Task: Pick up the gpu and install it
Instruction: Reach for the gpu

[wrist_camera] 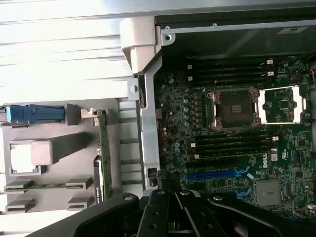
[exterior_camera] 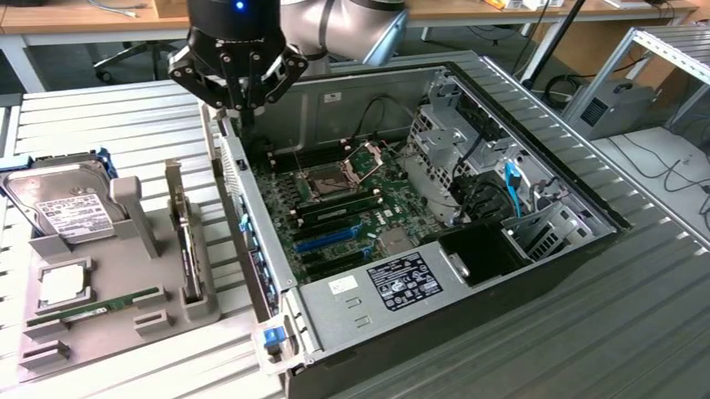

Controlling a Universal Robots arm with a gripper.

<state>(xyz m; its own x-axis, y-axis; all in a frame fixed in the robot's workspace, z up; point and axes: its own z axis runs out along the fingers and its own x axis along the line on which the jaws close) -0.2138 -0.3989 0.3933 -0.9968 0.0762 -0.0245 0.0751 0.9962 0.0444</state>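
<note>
Hanging straight down from the grey arm (exterior_camera: 332, 21), the black gripper (exterior_camera: 239, 104) points its fingers at the far corner of the open computer case (exterior_camera: 367, 91), just above the metal wall on the exterior view's left. Its fingers are clenched together with nothing between them. The gpu (exterior_camera: 189, 249) stands on its edge in a slot of the grey holder (exterior_camera: 100, 332) outside the case, well apart from the gripper, its metal bracket upright at the far end. A hard drive (exterior_camera: 66, 208) and a RAM stick (exterior_camera: 95, 309) sit in the same holder. Inside the case the motherboard (exterior_camera: 332, 216) lies exposed, its CPU socket (exterior_camera: 332, 176) open.
</note>
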